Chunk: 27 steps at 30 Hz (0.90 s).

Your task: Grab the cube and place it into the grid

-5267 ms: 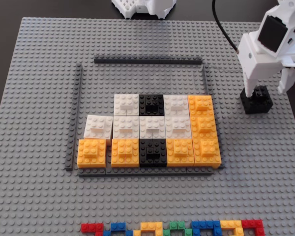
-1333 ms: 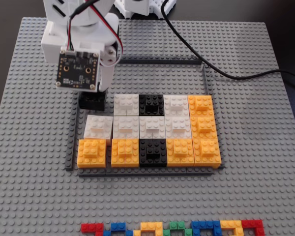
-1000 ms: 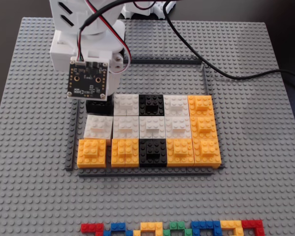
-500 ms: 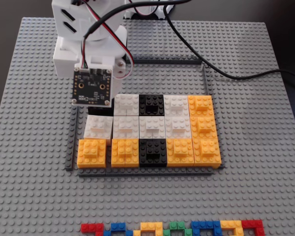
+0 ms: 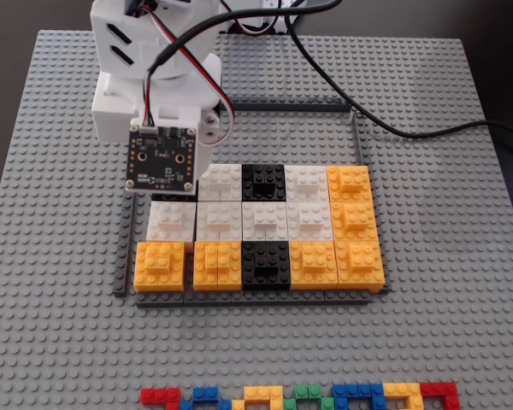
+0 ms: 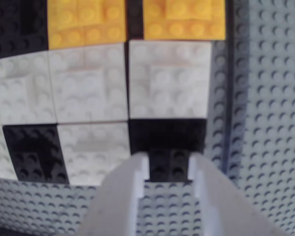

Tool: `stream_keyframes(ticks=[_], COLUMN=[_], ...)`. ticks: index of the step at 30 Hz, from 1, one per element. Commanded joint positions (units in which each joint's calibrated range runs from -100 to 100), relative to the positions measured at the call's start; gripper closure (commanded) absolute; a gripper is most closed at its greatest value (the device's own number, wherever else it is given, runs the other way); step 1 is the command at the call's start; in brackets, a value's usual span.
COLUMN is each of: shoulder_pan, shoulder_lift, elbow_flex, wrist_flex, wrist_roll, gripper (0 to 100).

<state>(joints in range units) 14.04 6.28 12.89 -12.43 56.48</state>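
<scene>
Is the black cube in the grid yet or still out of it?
In. The wrist view shows the cube in the grid's corner slot beside a white block, with the pincer closed on its raised top.

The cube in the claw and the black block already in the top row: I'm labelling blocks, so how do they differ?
The cube sits at the grid's corner, its raised top gripped by the claw; the black block stands free, a white block between them. Both are black, studded, same size.

- grey studded baseplate (image 5: 462, 256) is carrying everything
- grid (image 5: 265, 226) of white, orange, black blocks is sitting mid-plate, thin dark grey strips (image 5: 130, 205) framing it
- row of small multicoloured bricks (image 5: 299, 396) is lying along the near edge in the fixed view
</scene>
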Motion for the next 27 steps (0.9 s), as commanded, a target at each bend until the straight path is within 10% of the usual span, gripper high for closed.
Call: stream_keyframes(ticks=[1, 27], shoulder_pan=[-0.4, 0.2], shoulder_lift=[-1.0, -1.6], elbow_flex=[-4.2, -1.7], wrist_flex=[-0.3, -1.1], wrist_roll=[0.0, 0.0], gripper=[95, 87])
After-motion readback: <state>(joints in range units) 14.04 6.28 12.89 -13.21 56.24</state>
